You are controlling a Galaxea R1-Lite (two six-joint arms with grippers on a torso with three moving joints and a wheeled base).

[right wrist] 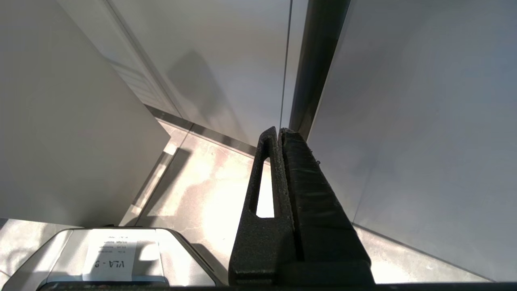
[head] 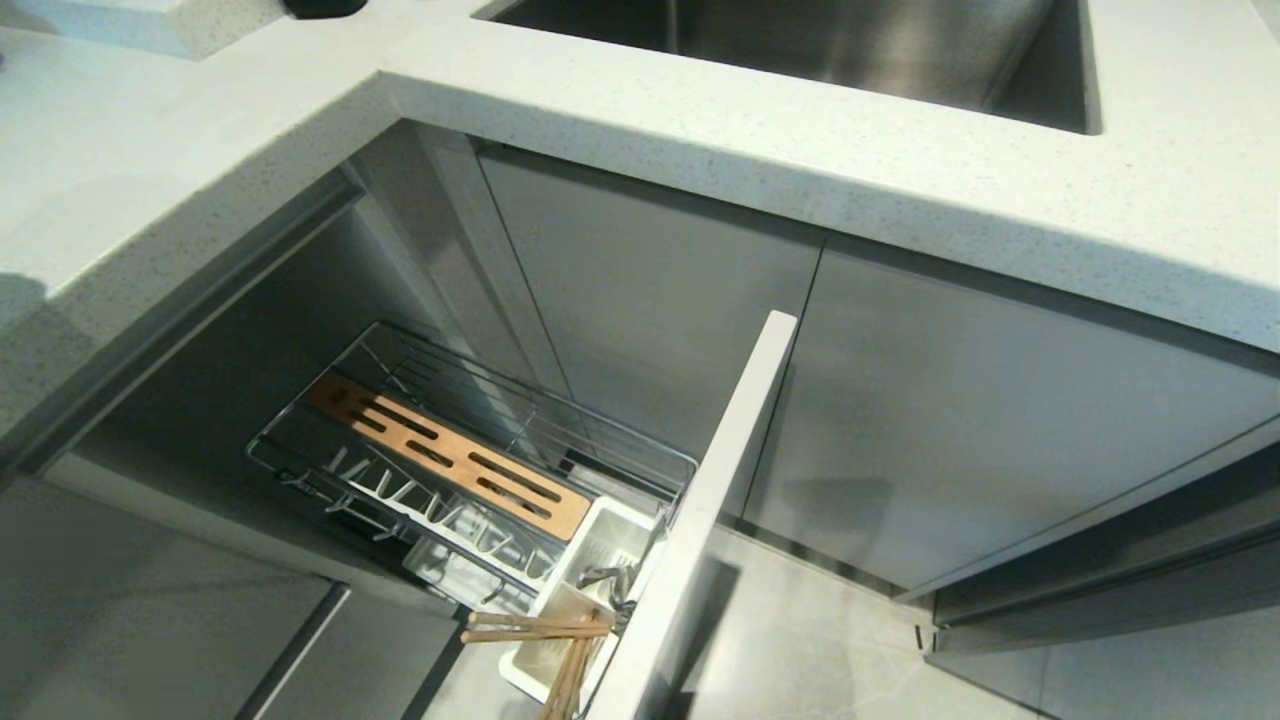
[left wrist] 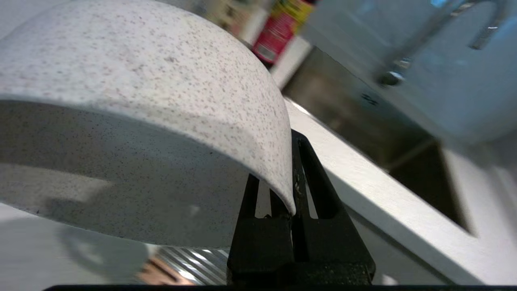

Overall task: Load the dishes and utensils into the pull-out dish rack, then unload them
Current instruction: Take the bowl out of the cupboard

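Head view: pull-out dish rack drawn out under tabletop, near sink. Chopsticks and spoon stand in white caddy at rack's front, beside pale front panel. No arm visible.

Left wrist view: left gripper clamped on rim of white speckled bowl, held above tabletop edge.

Right wrist view: right gripper closed, empty, pointing at cabinet doors and floor.
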